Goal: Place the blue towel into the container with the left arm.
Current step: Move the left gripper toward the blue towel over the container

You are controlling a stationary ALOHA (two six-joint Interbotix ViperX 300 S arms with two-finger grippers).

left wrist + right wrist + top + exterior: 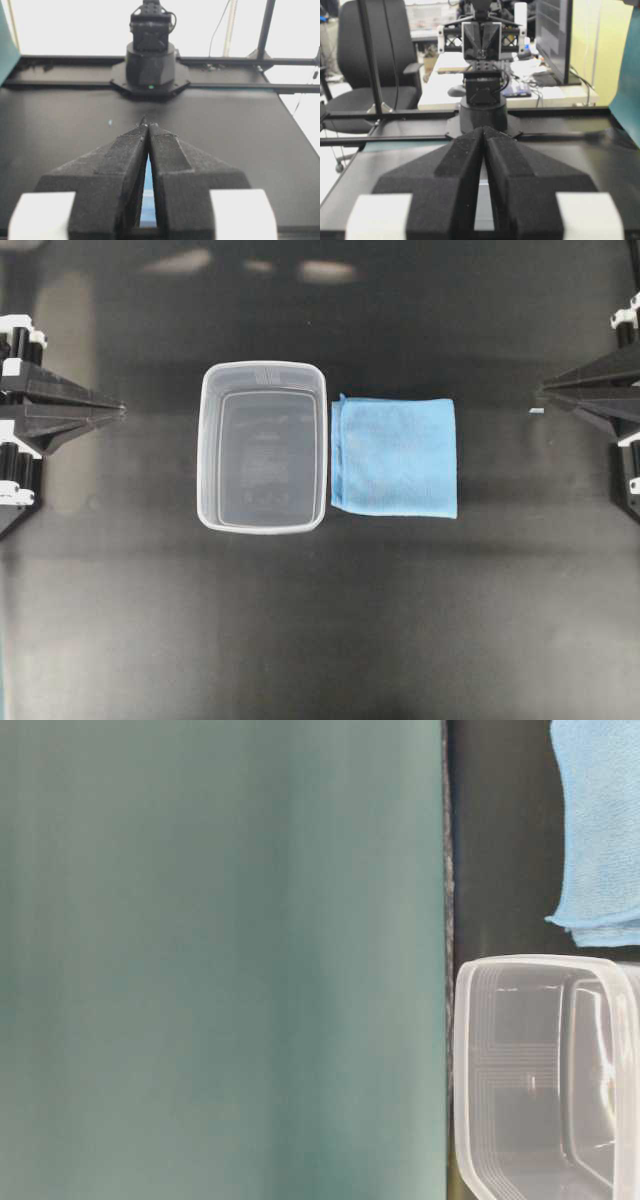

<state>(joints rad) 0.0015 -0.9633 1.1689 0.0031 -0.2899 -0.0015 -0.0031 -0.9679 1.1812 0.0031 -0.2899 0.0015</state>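
Left gripper (149, 125) and right gripper (483, 131): fingers pressed together, empty; blue towel (395, 457) lay untouched at the container's (264, 375) three o'clock, nothing placed.

The translucent plastic container (264, 375) is looking glossy, the blue towel (395, 457) soft cloth, the black table (320, 620) faintly sheened.

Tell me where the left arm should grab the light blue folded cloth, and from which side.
Come from straight above and pinch the light blue folded microfibre cloth near its middle. It lies flat on the black table, so no edge offers itself. Its left edge sits beside the clear plastic rectangular tub, so gripping there risks nudging the tub, I'd judge.
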